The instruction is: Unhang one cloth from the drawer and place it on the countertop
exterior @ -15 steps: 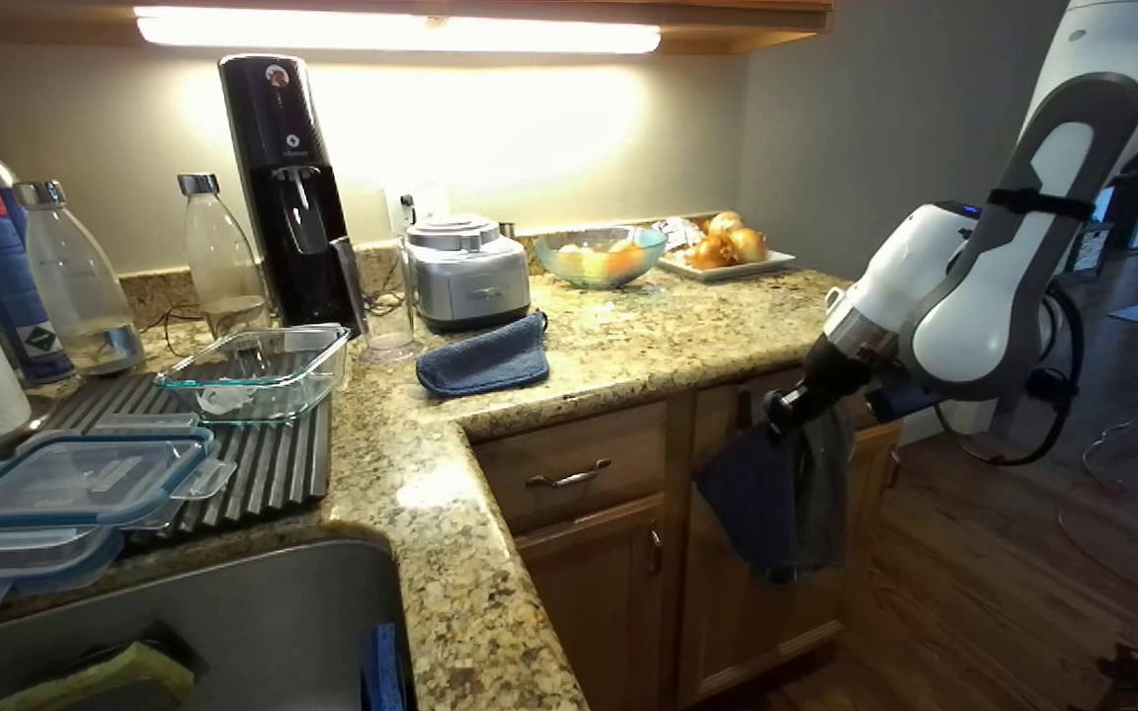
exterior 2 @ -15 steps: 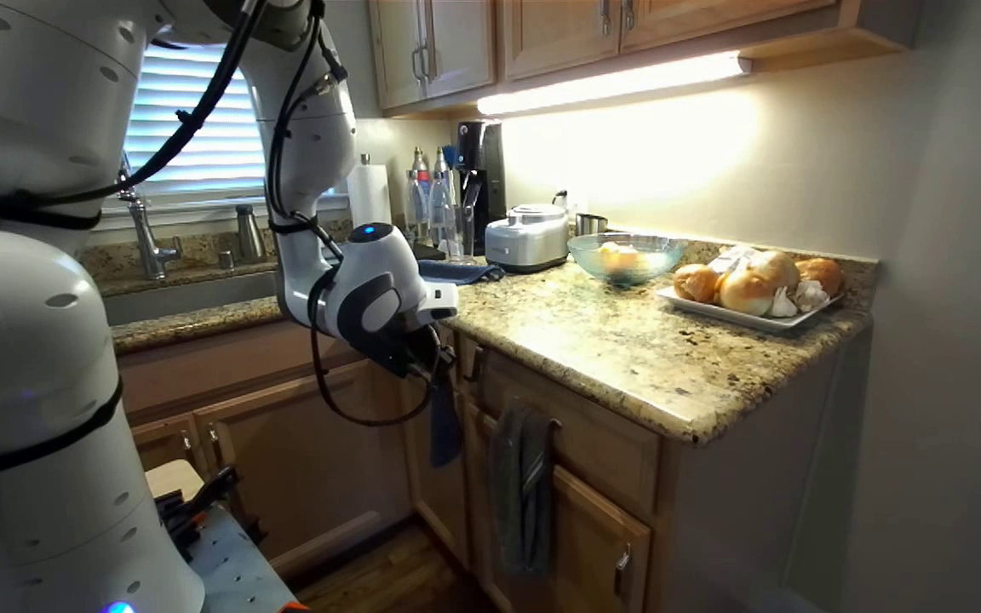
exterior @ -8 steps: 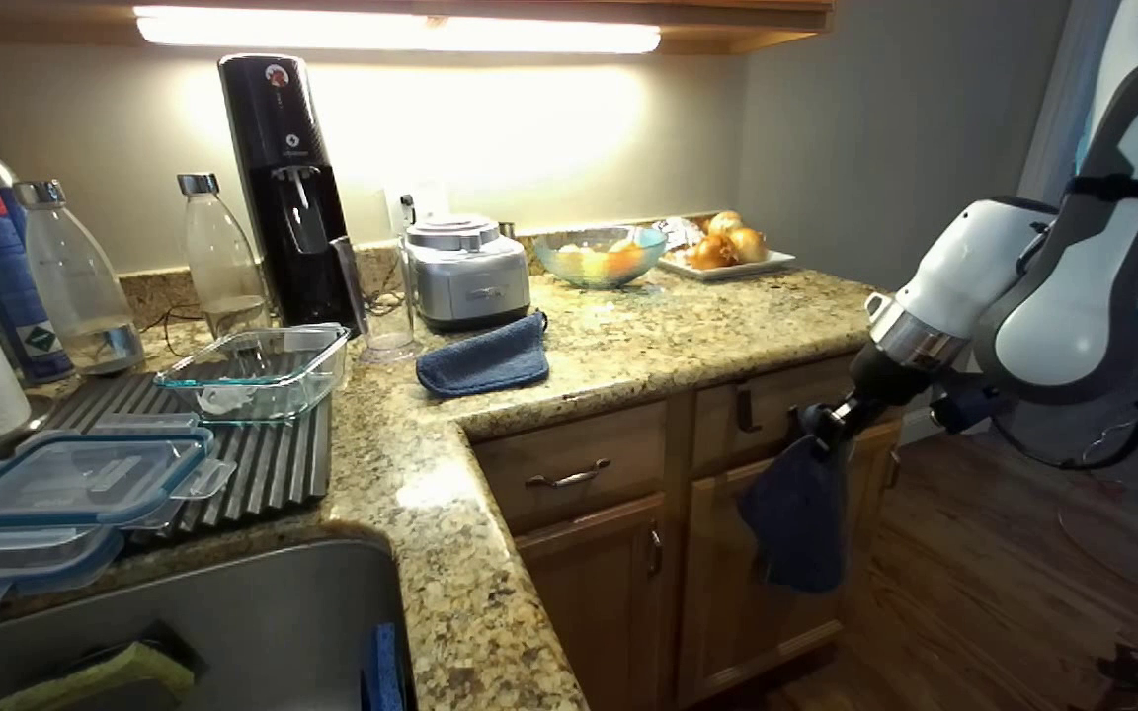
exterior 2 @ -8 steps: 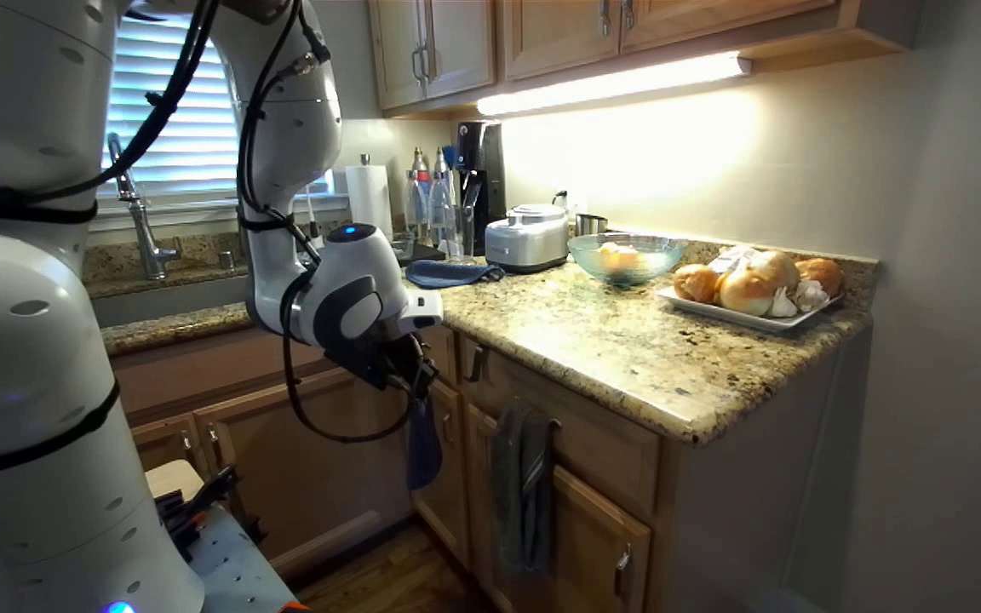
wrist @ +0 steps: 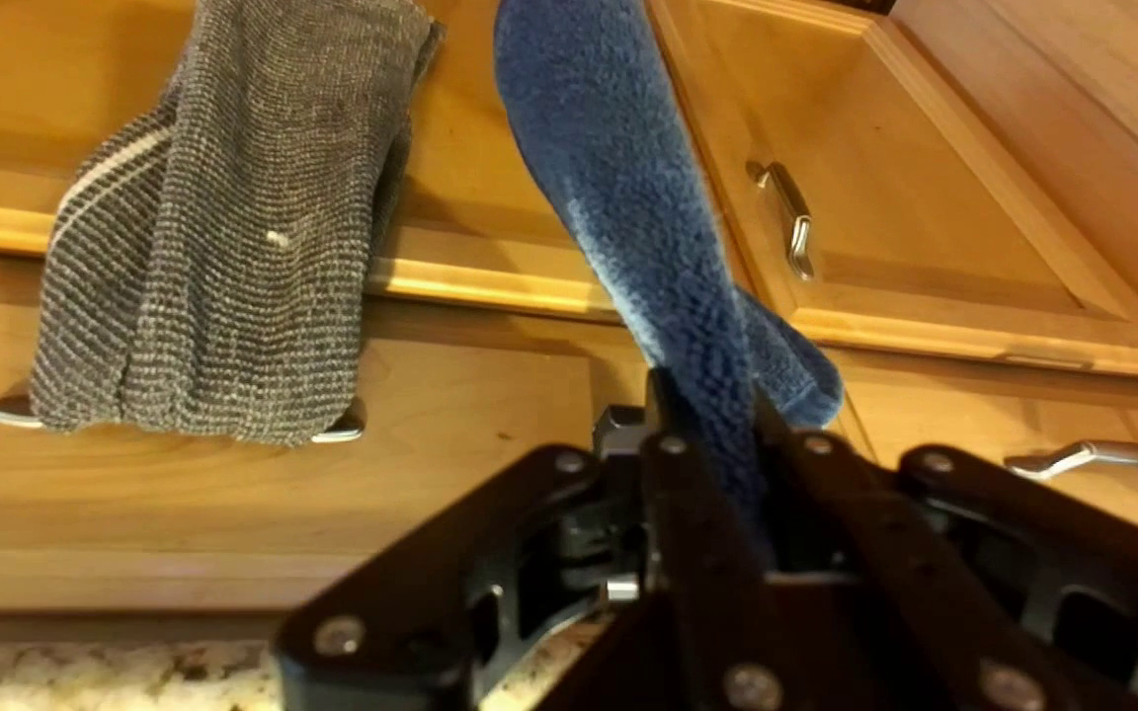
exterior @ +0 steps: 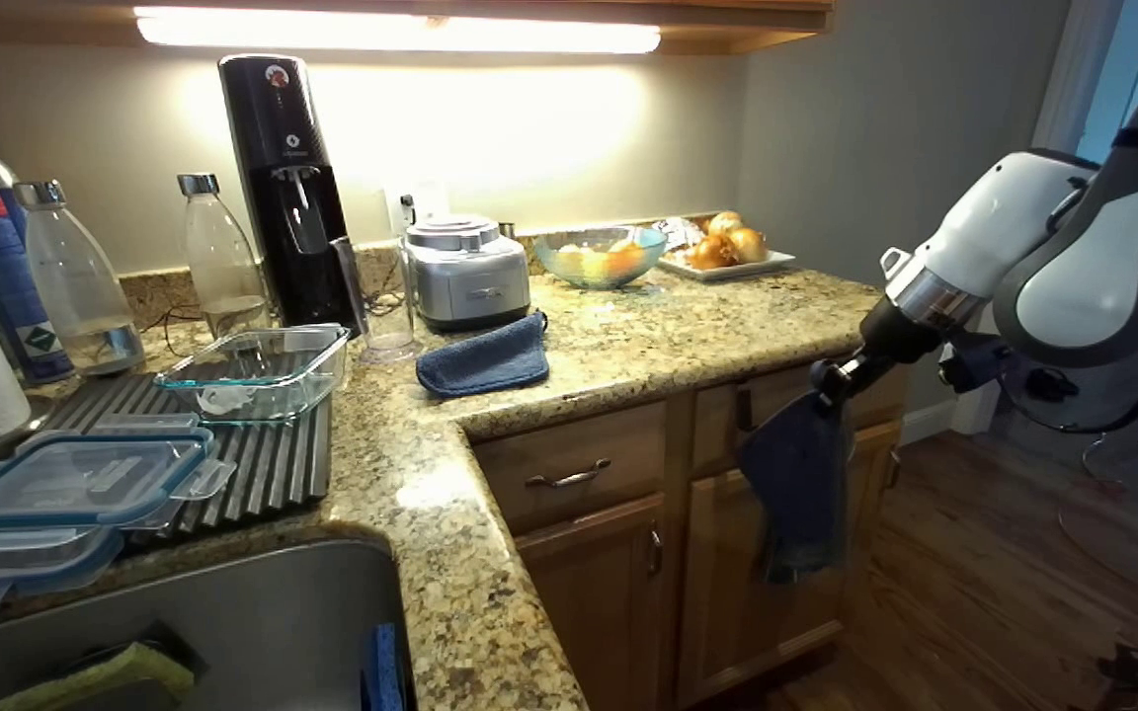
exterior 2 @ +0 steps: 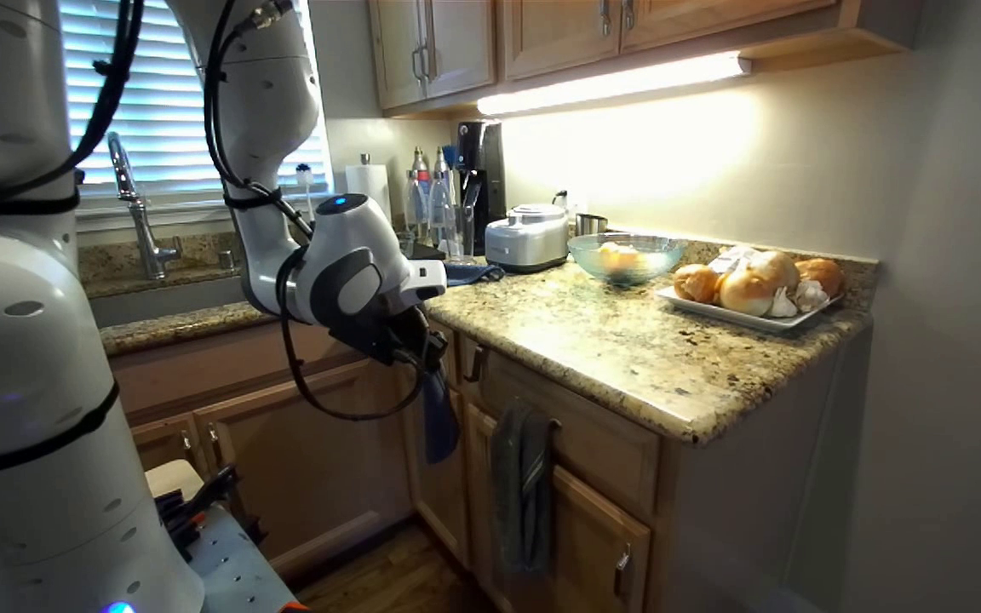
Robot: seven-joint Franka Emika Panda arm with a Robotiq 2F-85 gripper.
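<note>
The plain blue cloth hangs from my gripper, off the drawer, in both exterior views (exterior: pixel 794 479) (exterior 2: pixel 439 421). In the wrist view the cloth (wrist: pixel 618 168) runs up from between the fingers, with a short corner at their right. My gripper (wrist: pixel 714 395) is shut on it. In an exterior view the gripper (exterior: pixel 829 383) is in front of the drawer (exterior: pixel 712 434), a little below the countertop (exterior: pixel 707 341) edge. The gripper also shows (exterior 2: pixel 433 347) left of the drawer front (exterior 2: pixel 601 434).
A grey-green striped cloth (exterior 2: pixel 523 485) hangs on the drawer handle; it also shows in the wrist view (wrist: pixel 253 227). A dark hook (exterior 2: pixel 475 364) is on the drawer's upper edge. A folded blue-grey cloth (exterior: pixel 485 360), silver kitchen appliance (exterior: pixel 475 281), glass bowl (exterior: pixel 599 259) and onion plate (exterior: pixel 727 267) stand on the counter.
The gripper first moved away from the drawer and slightly down with the blue cloth, then rose. The cloth swings below it, still held.
</note>
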